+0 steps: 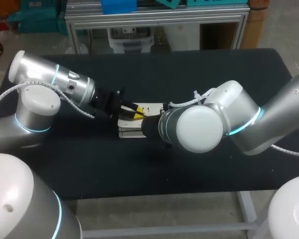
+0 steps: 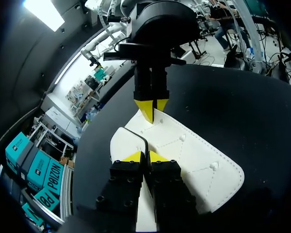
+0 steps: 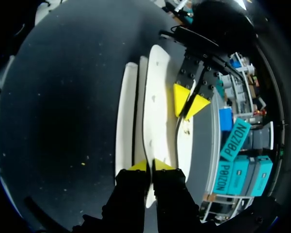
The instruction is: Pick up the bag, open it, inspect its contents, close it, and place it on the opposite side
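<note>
There is one white bag (image 1: 128,130), lying flat near the middle of the black table (image 1: 199,74), and two grippers, both on it from opposite ends. The left gripper (image 2: 145,156) has its yellow tips pinched almost together on the dark-edged flap (image 2: 126,141). The right gripper (image 3: 150,166) is nipped just as tightly on the far edge. To my eye this is the opening step. It should go best if one gripper anchors the body while the other peels the flap up slowly in an arc, so the thin panel doesn't slip free.
</note>
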You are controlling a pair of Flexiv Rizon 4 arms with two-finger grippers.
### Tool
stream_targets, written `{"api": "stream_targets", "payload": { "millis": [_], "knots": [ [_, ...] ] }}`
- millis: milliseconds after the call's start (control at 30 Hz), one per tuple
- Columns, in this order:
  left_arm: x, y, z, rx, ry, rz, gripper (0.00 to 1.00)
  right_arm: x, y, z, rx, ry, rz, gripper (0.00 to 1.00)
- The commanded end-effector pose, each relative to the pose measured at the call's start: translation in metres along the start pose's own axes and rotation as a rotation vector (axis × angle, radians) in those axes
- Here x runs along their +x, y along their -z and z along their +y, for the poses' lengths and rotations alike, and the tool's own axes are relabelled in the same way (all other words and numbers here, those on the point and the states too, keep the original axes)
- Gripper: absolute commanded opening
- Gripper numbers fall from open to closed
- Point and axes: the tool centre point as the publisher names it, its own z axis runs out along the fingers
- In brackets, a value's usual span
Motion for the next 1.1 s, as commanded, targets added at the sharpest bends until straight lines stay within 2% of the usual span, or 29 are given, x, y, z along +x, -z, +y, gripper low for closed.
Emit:
{"api": "stream_targets", "payload": {
  "millis": [33,267,533,600,633,667,700,900,1100],
  "knots": [
    [0.007,-0.009,-0.002,0.004,-0.029,-0.015,0.00,0.004,-0.002,-0.005,-0.011,0.000,-0.274,0.00],
    [0.008,-0.022,-0.007,0.005,-0.081,-0.021,0.00,0.004,-0.002,-0.005,-0.011,0.000,-0.274,0.00],
    [0.012,-0.002,-0.002,-0.009,-0.065,-0.046,0.01,0.004,-0.002,-0.005,-0.011,0.000,-0.274,0.00],
    [0.011,0.003,-0.002,0.000,-0.049,-0.063,0.65,0.004,-0.002,-0.005,-0.011,0.000,-0.274,0.00],
    [0.010,0.006,-0.003,0.003,-0.045,-0.073,0.71,0.004,-0.002,-0.005,-0.011,0.000,-0.274,0.00],
    [0.009,0.008,-0.004,0.008,-0.041,-0.083,0.87,0.004,-0.002,-0.005,-0.011,0.000,-0.274,0.00],
    [0.008,0.011,-0.005,0.017,-0.036,-0.089,0.98,0.004,-0.002,-0.005,-0.011,0.000,-0.274,0.00],
    [-0.003,0.026,-0.015,0.041,-0.032,-0.121,1.00,0.004,-0.002,-0.005,-0.011,0.000,-0.274,0.00],
    [-0.016,0.043,-0.019,0.076,0.064,-0.146,1.00,0.004,-0.002,-0.005,-0.011,0.000,-0.274,0.00]
  ]
}}
